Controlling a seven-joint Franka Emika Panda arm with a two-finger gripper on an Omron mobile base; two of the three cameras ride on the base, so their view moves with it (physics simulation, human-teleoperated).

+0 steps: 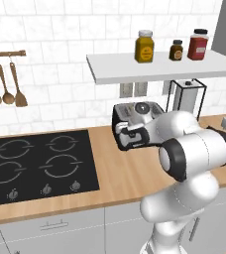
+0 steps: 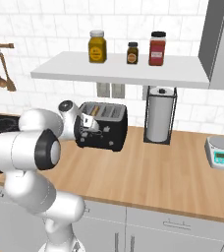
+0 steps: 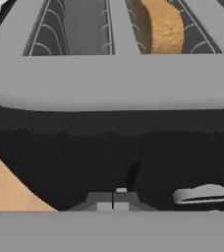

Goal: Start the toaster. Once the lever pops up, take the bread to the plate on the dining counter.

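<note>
The black toaster (image 2: 111,133) stands at the back of the wood worktop, under the shelf. In the hand view I look down on its grey top (image 3: 109,83) and slots, with the tan bread (image 3: 164,27) sunk into a slot at the upper right. My gripper (image 3: 114,204) is shut and empty, its tips close against the toaster's dark front face. In the right base view the gripper (image 2: 95,130) is at the toaster's front, near its left end. The arm covers much of the toaster (image 1: 122,110) in the left base view. The plate and the dining counter are out of view.
A black hob (image 1: 35,163) lies left of the toaster. A paper towel holder (image 2: 159,120) stands to its right, with a kitchen scale (image 2: 222,152) further right. The white shelf (image 2: 119,69) above carries three jars. Wooden utensils (image 1: 6,84) hang on the wall.
</note>
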